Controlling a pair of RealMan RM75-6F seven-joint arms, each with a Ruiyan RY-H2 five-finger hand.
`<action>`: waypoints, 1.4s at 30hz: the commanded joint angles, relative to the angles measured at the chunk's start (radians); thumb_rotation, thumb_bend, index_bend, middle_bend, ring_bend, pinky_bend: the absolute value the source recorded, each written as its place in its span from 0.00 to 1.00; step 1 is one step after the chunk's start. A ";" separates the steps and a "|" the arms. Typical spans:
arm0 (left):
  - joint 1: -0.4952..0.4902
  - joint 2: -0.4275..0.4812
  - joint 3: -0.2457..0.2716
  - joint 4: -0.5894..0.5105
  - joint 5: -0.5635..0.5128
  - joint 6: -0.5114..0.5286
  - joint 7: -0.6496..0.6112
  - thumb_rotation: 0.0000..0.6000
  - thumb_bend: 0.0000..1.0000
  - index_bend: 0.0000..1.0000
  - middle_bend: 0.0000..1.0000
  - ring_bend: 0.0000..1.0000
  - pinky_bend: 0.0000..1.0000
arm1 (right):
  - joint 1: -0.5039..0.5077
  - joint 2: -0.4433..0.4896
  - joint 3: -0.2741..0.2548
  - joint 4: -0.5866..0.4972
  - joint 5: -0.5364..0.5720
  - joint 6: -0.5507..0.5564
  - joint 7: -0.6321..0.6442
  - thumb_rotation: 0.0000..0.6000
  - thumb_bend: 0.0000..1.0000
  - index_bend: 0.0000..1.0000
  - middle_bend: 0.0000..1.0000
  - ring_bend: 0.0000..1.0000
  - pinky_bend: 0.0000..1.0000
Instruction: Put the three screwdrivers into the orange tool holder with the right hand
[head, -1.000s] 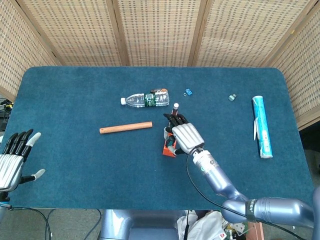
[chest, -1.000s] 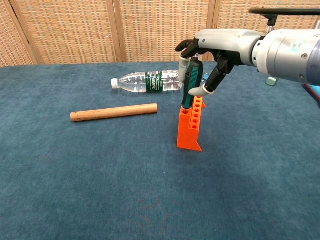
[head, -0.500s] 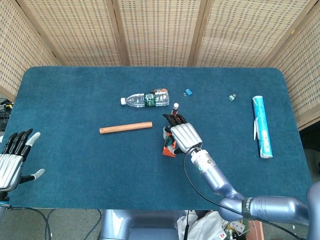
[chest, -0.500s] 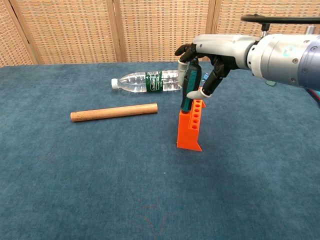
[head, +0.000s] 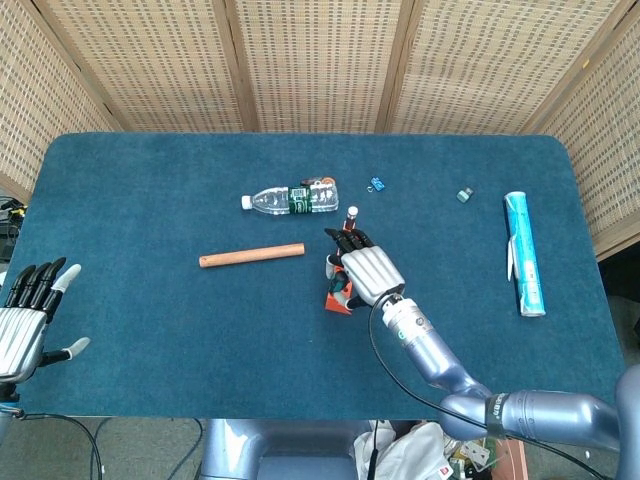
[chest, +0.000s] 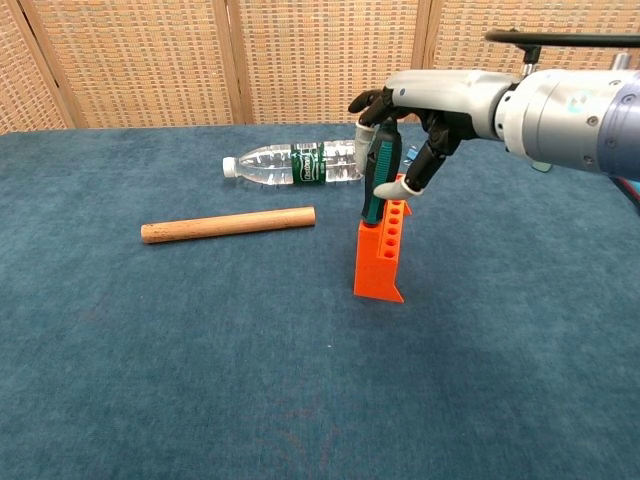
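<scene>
A green-handled screwdriver (chest: 381, 180) stands upright in the orange tool holder's (chest: 382, 256) near end

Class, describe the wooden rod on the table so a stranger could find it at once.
Start at the blue table and find the clear water bottle lying near its middle. Nearer the robot lies the wooden rod, left of the orange tool holder. It alone is plain bare wood, a smooth cylinder lying flat.

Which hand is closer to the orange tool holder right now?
Right. The right hand is directly over the orange tool holder, holding a green-handled screwdriver at its top holes. The left hand sits at the table's far left edge, well away.
</scene>
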 joint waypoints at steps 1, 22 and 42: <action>0.000 0.000 0.000 0.001 0.000 0.000 0.000 1.00 0.00 0.00 0.00 0.00 0.00 | -0.001 0.001 0.001 -0.001 -0.002 -0.001 0.004 1.00 0.30 0.48 0.00 0.00 0.00; 0.003 0.003 0.002 0.000 0.008 0.010 -0.007 1.00 0.00 0.00 0.00 0.00 0.00 | -0.005 0.015 0.016 -0.032 -0.020 0.023 0.015 1.00 0.19 0.38 0.00 0.00 0.00; 0.015 0.009 0.009 -0.001 0.038 0.043 -0.018 1.00 0.00 0.00 0.00 0.00 0.00 | -0.117 0.248 0.061 -0.267 -0.159 0.169 0.056 1.00 0.14 0.35 0.00 0.00 0.00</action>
